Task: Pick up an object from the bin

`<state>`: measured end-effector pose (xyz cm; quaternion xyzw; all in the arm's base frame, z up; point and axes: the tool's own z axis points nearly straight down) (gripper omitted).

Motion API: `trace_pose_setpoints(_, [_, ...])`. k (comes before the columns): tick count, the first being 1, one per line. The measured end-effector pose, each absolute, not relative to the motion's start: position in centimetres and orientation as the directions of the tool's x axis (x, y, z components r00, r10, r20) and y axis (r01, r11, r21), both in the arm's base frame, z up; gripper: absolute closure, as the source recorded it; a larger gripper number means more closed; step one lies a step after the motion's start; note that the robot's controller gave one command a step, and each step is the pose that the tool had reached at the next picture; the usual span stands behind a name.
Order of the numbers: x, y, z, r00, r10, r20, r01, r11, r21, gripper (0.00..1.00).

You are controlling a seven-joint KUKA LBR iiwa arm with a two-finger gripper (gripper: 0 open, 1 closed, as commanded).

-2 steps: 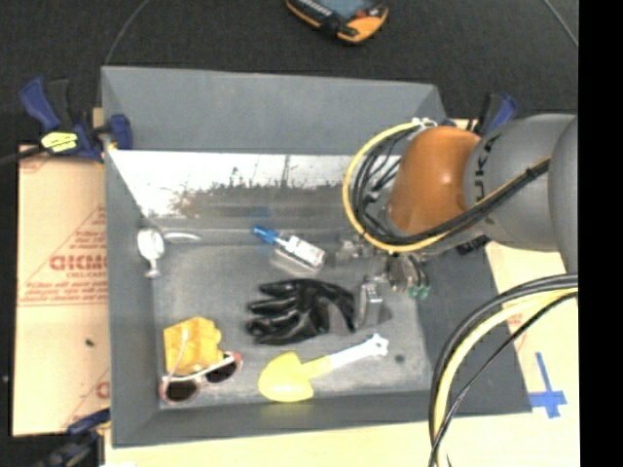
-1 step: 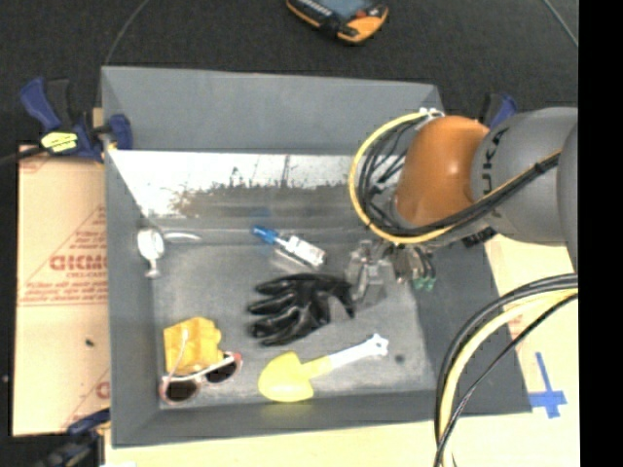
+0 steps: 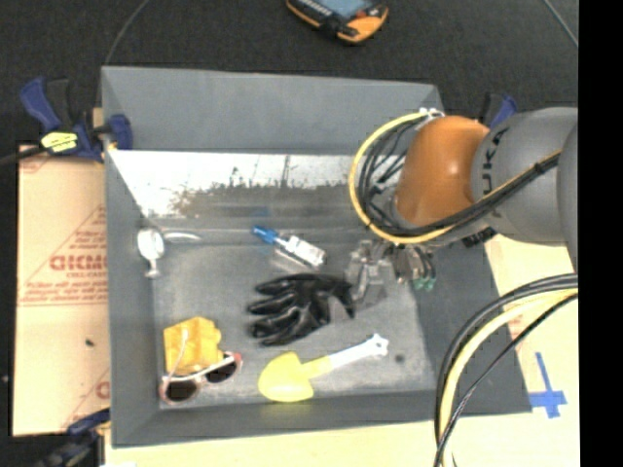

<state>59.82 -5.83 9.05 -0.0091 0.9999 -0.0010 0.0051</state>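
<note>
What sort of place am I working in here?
Probably a robot grasping test setup in a lab: a grey metal bin of unrelated things, such as a black glove and a yellow shovel, with a cabled robot arm reaching in.

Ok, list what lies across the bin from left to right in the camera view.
Clear plastic piece → yellow lump → black glove → gripper. Left out, as they overlap these in left-to-right extent: sunglasses, scoop, tube.

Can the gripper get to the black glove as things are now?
Probably yes. The gripper is just at the right end of the glove. Nothing lies on top of the glove, and the yellow scoop and the blue-white tube lie apart from it.
</note>
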Motion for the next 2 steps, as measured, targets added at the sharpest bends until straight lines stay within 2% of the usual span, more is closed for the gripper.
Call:
trace_pose_setpoints(1, [57.8, -4.2, 16.3, -0.999, -0.031, -0.007, -0.031, 1.0, -0.002, 1.0])
trace_pose_setpoints(2, [60.1, -3.4, 11.5, -0.999, -0.027, -0.02, -0.027, 1.0, -0.002, 1.0])
